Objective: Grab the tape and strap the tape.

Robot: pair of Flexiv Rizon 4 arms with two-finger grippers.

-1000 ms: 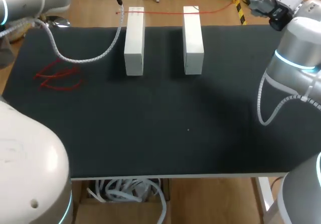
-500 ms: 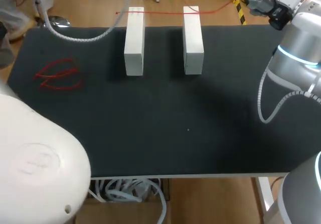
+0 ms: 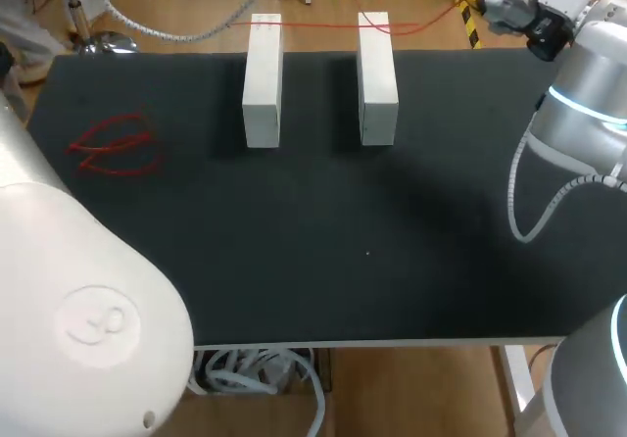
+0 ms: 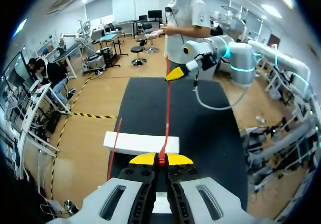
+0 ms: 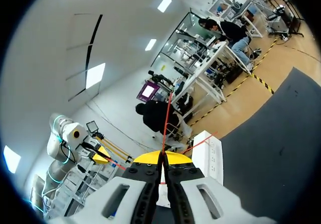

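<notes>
**Left arm (image 3: pixel 69 290) swung round, tape held at both ends**

Since a second ago that arm's bulk fills more of the near corner, and its cable (image 3: pixel 167 27) has lifted off the surface (image 3: pixel 323 241).

My left claw (image 4: pixel 161 159) is pressed together, pinching the red tape (image 4: pixel 166 108). The strip runs ahead over the two white blocks (image 3: pixel 262 79) at the far edge to my right claw (image 5: pixel 162 156), which pinches the other end. A loose red coil (image 3: pixel 113 146) lies well apart.

I judge the tape thin, light and limp. It holds its line only under tension and may slip, so the ends are the place to grip.
</notes>
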